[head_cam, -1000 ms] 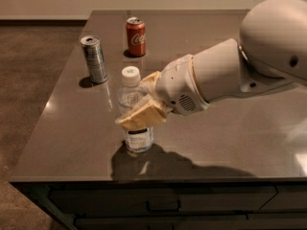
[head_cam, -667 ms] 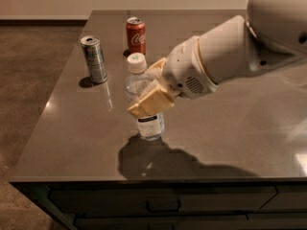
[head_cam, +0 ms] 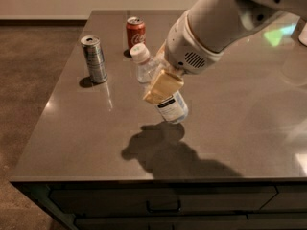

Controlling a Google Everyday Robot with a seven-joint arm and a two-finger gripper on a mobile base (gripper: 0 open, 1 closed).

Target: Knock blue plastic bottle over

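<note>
Since the earlier frames, the blue plastic bottle (head_cam: 171, 107) has gone from standing upright to leaning steeply, and it has shifted to the right. It now hangs clear of the surface (head_cam: 72, 128), with its white cap up and to the left and its labelled base down and to the right. Its dark shadow (head_cam: 158, 147) lies apart from it, below its base and nearer the front edge.

The gripper (head_cam: 160, 87) sits across the middle of the bottle. One tan finger (head_cam: 165, 83) lies over the clear body between the cap and the label. The jaws are closed around the bottle and carry it.

Up and to the right of the bottle, the thick white arm (head_cam: 211, 28) runs out of the top right corner.

Just beyond the bottle's cap, toward the back of the surface, the red cola can (head_cam: 135, 31) stands upright, near the cap but not touching it. To the left of the bottle, well apart from it, the slim silver-blue can (head_cam: 94, 59) also stands upright, close to the left edge.
</note>
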